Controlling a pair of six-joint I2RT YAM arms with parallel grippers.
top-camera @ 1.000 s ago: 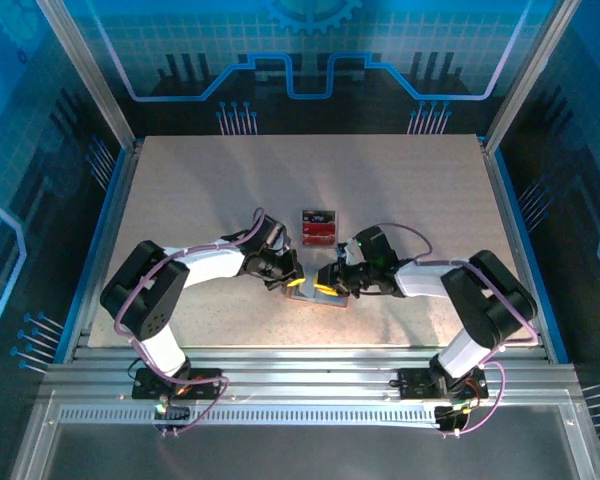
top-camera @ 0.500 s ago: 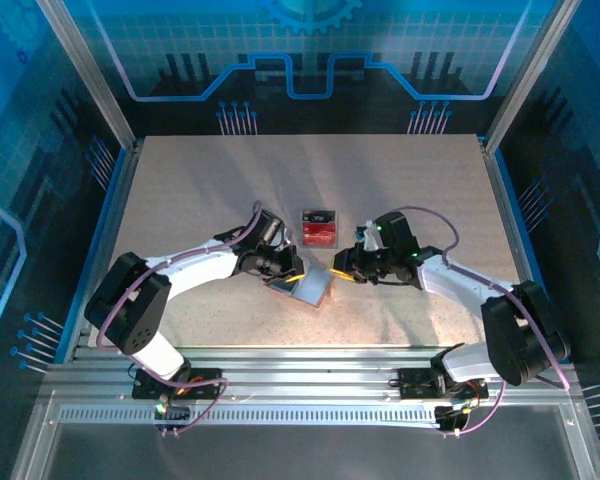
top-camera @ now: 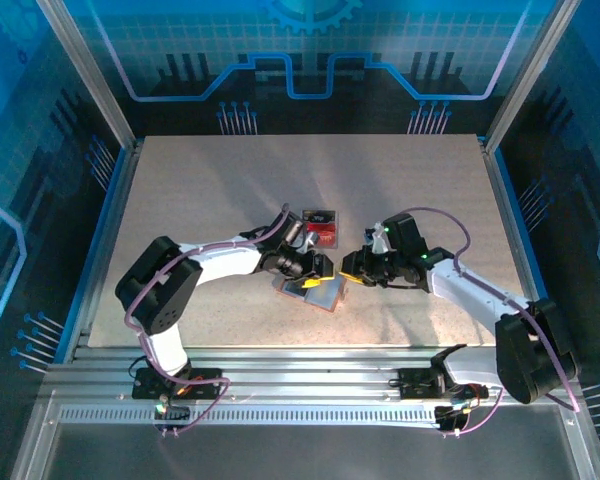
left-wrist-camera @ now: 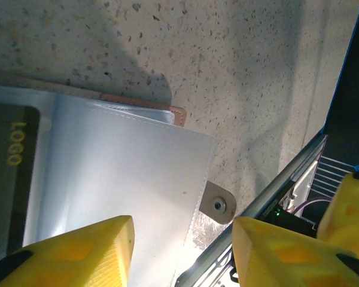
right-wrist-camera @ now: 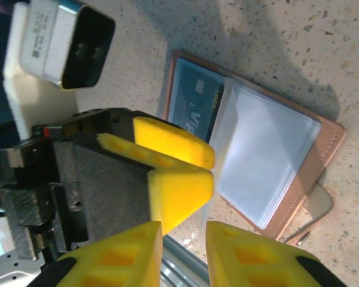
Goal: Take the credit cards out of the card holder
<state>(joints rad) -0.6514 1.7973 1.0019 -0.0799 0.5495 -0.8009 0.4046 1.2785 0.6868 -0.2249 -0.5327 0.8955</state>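
Observation:
The card holder point(top-camera: 318, 294) lies open on the table, pale clear sleeves up inside a brown rim point(right-wrist-camera: 330, 139). A bluish card point(right-wrist-camera: 195, 109) sits in its left sleeve, and the card's dark strip with yellow print point(left-wrist-camera: 11, 179) shows under plastic. My left gripper point(top-camera: 316, 268) hovers open just above the sleeves point(left-wrist-camera: 125, 173), fingers point(left-wrist-camera: 78, 254) apart with nothing between them. My right gripper point(top-camera: 352, 268) stands just right of the holder, its fingertips point(right-wrist-camera: 251, 257) a narrow gap apart and empty. Red and dark credit cards point(top-camera: 320, 226) lie stacked behind the holder.
The holder's snap tab point(left-wrist-camera: 218, 205) sticks out from its right edge. The left arm's wrist camera point(right-wrist-camera: 60, 42) and yellow fingers point(right-wrist-camera: 173, 161) crowd the space in front of my right gripper. Open tabletop lies to the back and both sides.
My left gripper has opened and shifted right over the holder. The right gripper has drawn back to the right of the holder, which has slid slightly rightward.

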